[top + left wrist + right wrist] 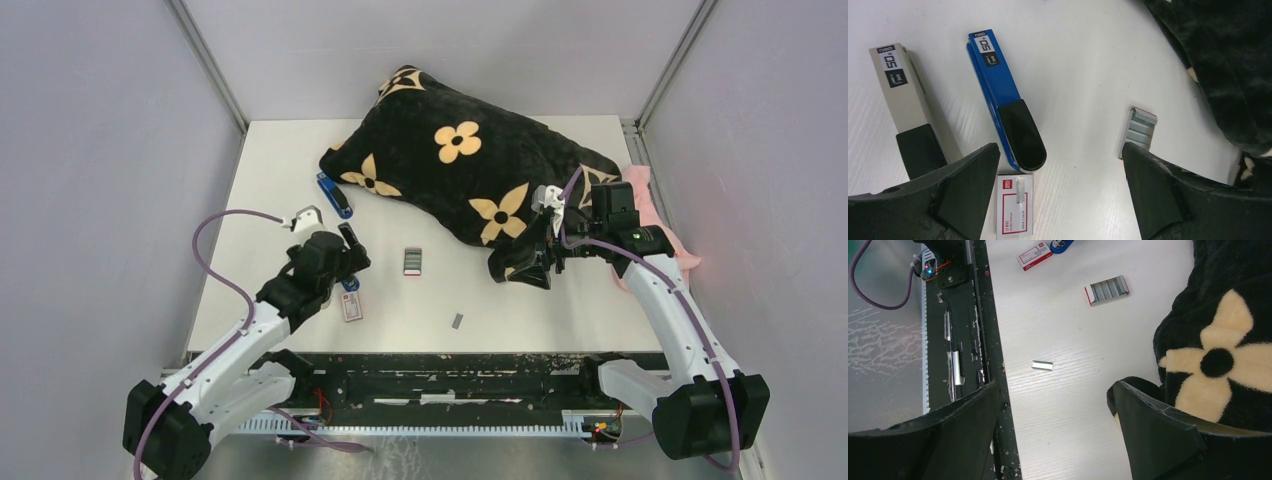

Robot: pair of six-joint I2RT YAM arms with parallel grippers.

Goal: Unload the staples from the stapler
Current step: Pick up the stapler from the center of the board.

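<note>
Hovering above the left part of the white table (570,320), the left gripper (1060,150) holds its two black fingers (965,192) spread wide, with nothing between them. In its wrist view a long blue stapler with a black end cap (1000,95) lies flat at upper centre. A pale grey stapler of the same shape (900,95) lies alongside it at the left, the two close but apart. A small white-and-red cardboard box (1014,212) sits at the bottom of that view, just beside the blue stapler's black end.

The staples are on the table, not in either gripper. A stack of silvery-grey staple strips in a small open tray (411,261) lies near the middle of the overhead view. One short loose staple strip (457,321) rests lower and to the right, well apart from both staplers.

The right gripper (1054,385) also has its fingers wide apart and empty. It hangs above bare table, the loose strip just beyond its tips, at the lower corner of a large black plush pillow with cream flowers (470,160). A pink cloth (648,195) shows at the pillow's right edge.
</note>
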